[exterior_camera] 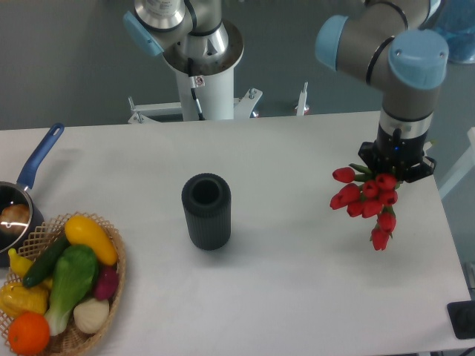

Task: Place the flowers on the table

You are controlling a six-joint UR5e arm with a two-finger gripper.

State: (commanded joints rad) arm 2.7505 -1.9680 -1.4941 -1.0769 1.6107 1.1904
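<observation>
At the right of the frame the gripper [395, 165] hangs from the arm with a bunch of red flowers [367, 202] spilling out below and to its left, the blooms fanned toward the lower left and one or two drooping lowest. The jaws appear closed on the stems, though the fingertips themselves are hidden behind the blooms and leaves. The flowers seem to be above the white table [297, 274] rather than resting on it, over its right part and near its right edge. The chief risk, as a judgement, lies in that closeness to the edge: a release here could let the loose, top-heavy bunch roll or slide off the side. A release from too high could scatter the stems or leave them badly splayed. Pressing too low could crush the blooms against the surface, since they hang lower than the fingers. The dark ribbed vase [206, 211] at the centre stands well apart and is unlikely to be struck. The basket of vegetables [67, 289] at lower left and the blue-handled pan [22, 193] at the left edge are farther still.
</observation>
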